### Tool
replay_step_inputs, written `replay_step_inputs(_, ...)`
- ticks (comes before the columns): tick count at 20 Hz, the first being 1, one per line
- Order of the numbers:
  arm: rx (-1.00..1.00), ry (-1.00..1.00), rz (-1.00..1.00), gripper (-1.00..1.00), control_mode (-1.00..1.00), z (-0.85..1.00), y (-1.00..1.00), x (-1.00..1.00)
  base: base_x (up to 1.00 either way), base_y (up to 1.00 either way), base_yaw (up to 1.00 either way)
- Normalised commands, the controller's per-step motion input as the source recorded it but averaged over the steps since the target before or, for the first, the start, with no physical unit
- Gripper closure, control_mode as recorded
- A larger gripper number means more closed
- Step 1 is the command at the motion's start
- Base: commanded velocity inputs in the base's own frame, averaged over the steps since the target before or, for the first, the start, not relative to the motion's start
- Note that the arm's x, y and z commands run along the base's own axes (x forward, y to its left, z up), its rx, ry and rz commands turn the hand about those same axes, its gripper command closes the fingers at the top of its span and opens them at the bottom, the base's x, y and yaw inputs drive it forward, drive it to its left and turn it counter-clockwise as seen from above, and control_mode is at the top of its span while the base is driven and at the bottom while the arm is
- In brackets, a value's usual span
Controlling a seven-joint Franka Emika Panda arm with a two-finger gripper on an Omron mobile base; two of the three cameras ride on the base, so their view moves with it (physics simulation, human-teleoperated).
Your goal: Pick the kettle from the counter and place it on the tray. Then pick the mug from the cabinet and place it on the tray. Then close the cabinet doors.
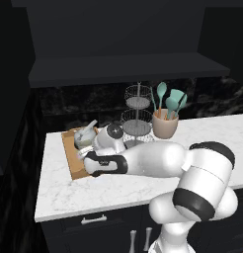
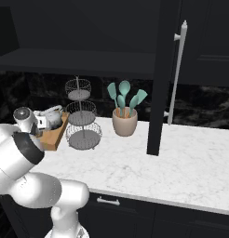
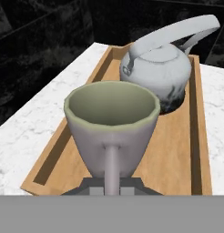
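In the hand view my gripper (image 3: 111, 187) is shut on the loop handle of the pale cream-green mug (image 3: 111, 119). The mug stands upright, low over the near end of the wooden tray (image 3: 196, 141); whether its base touches the tray floor I cannot tell. The grey kettle (image 3: 160, 73) sits at the tray's far end, just behind the mug. From the left base view the hand reaches left over the tray (image 1: 74, 160), beside the kettle (image 1: 85, 134). The tray (image 2: 53, 137) and kettle (image 2: 52, 116) lie at the left of the marble counter (image 2: 195, 162).
A three-tier wire stand (image 1: 137, 118) and a tan crock of teal utensils (image 1: 165, 124) stand right of the tray. The dark cabinet shelf (image 1: 123, 69) hangs above. An open cabinet door (image 2: 159, 93) juts out over the counter, with a silver handle (image 2: 178, 69) beside it.
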Motion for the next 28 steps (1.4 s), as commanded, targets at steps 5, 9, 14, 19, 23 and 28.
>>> replay_step_inputs(5, 0.00, 0.00, 0.00, 1.00, -1.00, -0.12, 0.07, 0.29, 0.00, 0.00, 0.00)
replay_step_inputs(9, 0.00, 0.00, 0.00, 1.00, -1.00, -0.21, 0.06, 0.16, 0.00, 0.00, 0.00)
replay_step_inputs(14, 0.00, 0.00, 0.00, 1.00, -1.00, -0.19, 0.02, 0.05, 0.00, 0.00, 0.00)
replay_step_inputs(19, 0.00, 0.00, 0.00, 1.00, -1.00, -0.14, 0.00, 0.08, 0.00, 0.00, 0.00)
replay_step_inputs(23, 0.00, 0.00, 0.00, 1.00, -1.00, -0.11, 0.00, 0.13, 0.00, 0.00, 0.00)
replay_step_inputs(28, 0.00, 0.00, 0.00, 1.00, -1.00, -0.14, 0.00, 0.06, 0.00, 0.00, 0.00)
